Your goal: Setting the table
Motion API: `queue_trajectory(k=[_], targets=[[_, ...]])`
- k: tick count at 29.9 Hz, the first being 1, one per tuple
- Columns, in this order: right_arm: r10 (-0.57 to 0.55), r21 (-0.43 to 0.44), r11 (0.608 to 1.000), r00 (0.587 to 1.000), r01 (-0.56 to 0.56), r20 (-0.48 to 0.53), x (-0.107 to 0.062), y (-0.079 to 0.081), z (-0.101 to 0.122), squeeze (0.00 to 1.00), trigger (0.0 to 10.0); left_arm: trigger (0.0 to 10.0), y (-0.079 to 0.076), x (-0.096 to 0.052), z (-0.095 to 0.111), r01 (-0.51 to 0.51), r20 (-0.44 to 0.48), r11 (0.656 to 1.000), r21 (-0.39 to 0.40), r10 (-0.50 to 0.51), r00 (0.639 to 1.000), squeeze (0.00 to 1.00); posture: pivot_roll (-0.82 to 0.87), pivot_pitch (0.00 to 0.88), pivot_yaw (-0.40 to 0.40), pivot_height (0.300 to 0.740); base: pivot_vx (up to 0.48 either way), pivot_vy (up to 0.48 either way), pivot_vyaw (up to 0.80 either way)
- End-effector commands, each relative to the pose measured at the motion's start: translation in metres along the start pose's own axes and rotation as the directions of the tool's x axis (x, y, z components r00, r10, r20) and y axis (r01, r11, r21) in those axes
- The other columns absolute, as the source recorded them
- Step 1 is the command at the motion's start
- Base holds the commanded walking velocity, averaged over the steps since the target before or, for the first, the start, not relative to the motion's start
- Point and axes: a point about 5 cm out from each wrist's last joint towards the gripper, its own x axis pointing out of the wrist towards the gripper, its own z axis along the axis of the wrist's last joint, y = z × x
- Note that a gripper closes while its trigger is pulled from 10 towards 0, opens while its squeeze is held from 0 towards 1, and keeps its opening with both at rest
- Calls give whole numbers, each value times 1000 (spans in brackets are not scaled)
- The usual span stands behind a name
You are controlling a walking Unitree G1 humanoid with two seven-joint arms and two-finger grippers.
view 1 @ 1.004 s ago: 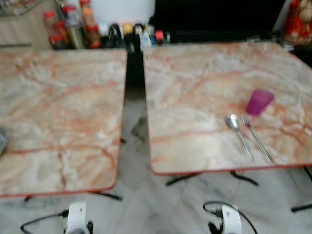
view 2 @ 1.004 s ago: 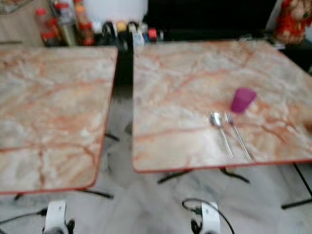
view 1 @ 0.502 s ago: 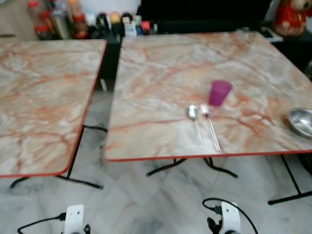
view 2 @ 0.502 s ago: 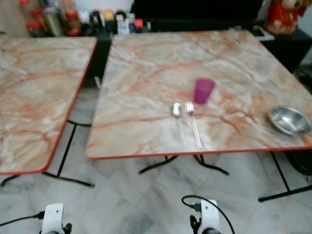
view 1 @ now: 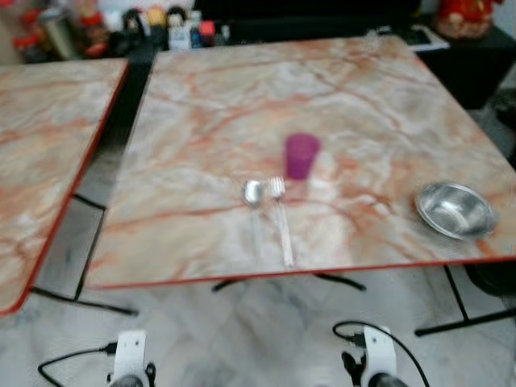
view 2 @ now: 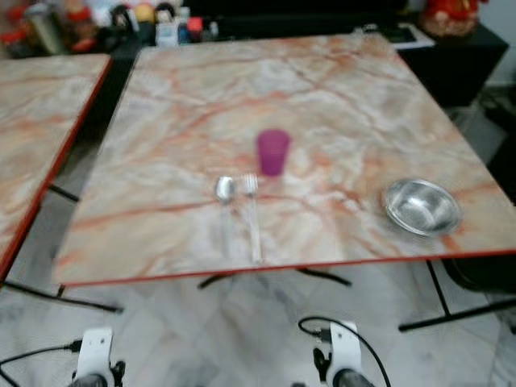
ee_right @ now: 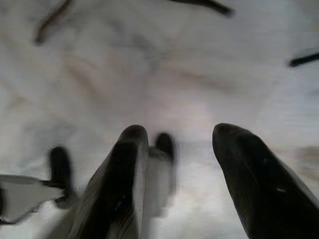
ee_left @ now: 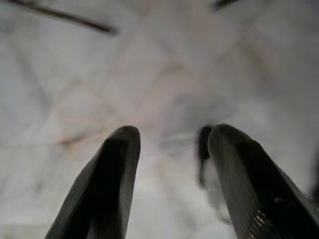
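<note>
Table setting is partly laid out in front of you: on the marble-patterned table, going left to right, a spoon and a fork lie side by side near the front edge, a purple cup stands just behind them, and a steel bowl sits well apart toward the right front corner. A second table stands off to your left across a narrow gap.

You look to be in the approach, with both arms hanging low. The left gripper points at the pale tiled floor with its fingers spread and nothing between them; the right gripper is the same, parted and empty. My guess is the bowl belongs beside the cutlery, so your next move calls for stepping closer and raising the right arm toward it.

Everything is soft with motion blur. The bottles along the back are too smeared to identify, and you cannot tell whether the cup or bowl holds anything.
</note>
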Motion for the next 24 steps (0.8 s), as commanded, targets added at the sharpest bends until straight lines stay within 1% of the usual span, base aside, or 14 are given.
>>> queue_trajectory(k=[1, 24], targets=[[9, 17, 1000, 1000, -9, -5, 1, 4, -1, 0, 10000, 10000, 8, -2, -10, -16, -34, 1000, 6, 16, 999, 0, 0, 174, 20, 740, 0, -446, 0], [21, 30, 999, 1000, -21, -16, 1, 6, -2, 0, 10000, 10000, 10, -2, -9, -19, -29, 1000, 12, 19, 999, 0, 1, 176, 23, 740, 0, -469, 0]])
